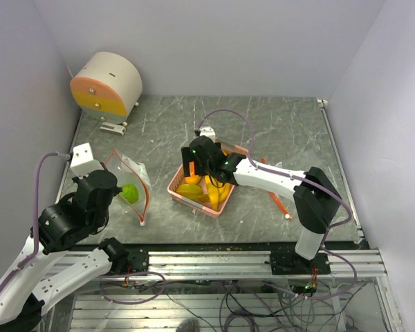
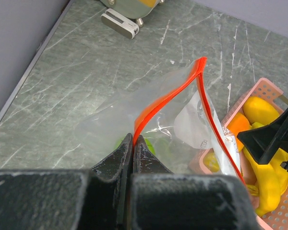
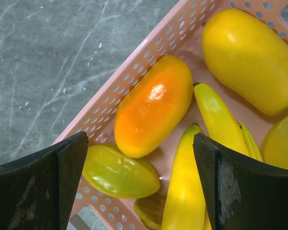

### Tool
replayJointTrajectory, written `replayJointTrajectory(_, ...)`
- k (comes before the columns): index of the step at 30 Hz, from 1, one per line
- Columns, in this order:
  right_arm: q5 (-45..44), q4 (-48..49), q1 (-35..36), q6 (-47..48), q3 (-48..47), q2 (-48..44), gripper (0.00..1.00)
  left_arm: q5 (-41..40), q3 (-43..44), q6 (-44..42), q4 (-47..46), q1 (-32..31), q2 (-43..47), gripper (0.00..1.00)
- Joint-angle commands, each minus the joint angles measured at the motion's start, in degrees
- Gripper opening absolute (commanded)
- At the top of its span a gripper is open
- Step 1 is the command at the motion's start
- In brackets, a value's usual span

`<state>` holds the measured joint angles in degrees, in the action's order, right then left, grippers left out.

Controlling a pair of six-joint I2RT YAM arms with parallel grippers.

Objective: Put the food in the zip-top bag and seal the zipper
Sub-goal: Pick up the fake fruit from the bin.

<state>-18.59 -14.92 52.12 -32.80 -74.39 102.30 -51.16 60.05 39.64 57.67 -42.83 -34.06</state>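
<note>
Pinching the red-orange zipper [image 2: 159,100] of the clear bag [image 2: 110,112] left of the pink basket [image 3: 149,52], the left gripper [image 2: 133,141] is clamped tight, while the right gripper [image 3: 139,148] hangs wide open and empty over the basket's orange fruit [image 3: 153,112] and bananas [image 3: 182,187], a green ball [image 1: 130,193] apparently inside the bag.

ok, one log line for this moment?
left gripper: shut on zipper | bag: mouth open, green ball inside | right gripper: open, above orange fruit in basket
</note>
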Motion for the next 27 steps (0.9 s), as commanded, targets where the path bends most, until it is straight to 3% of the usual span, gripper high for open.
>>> replayJointTrajectory(1, 1.31, 0.95, -0.15, -1.52, -0.9, 2.67, 0.9, 0.54, -0.9, -0.79, -2.77, 0.25, 0.67, 0.07)
replayJointTrajectory(6, 1.15, 0.28, -0.23, -1.74, -2.53, 7.38, 0.82, 0.59, -0.96, -0.64, -2.49, 0.25, 0.15, 0.07)
replayJointTrajectory(16, -1.11, 4.04, -0.7, -1.09, -1.02, 10.82, 0.78, 1.66, -2.62, -0.3, -3.78, 0.24, -0.41, 0.07)
replayJointTrajectory(21, -2.66, 8.97, -1.07, 1.06, 1.78, 10.48, 0.62, 2.03, -3.26, -0.19, -4.28, 0.23, -1.14, 0.07)
replayJointTrajectory(23, -3.07, 10.55, -1.28, 1.89, 2.68, 10.08, 0.53, 2.11, -3.27, -0.09, -4.43, 0.26, -1.47, 0.07)
replayJointTrajectory(25, -3.9, 10.5, -1.4, 2.26, 2.76, 9.83, 0.36, 2.32, -3.34, -0.02, -4.49, 0.21, -1.69, 0.07)
replayJointTrajectory(27, -4.39, 10.44, -1.4, 2.76, 3.22, 8.73, 0.31, 2.46, -3.45, 0.12, -4.49, 0.24, -1.79, 0.07)
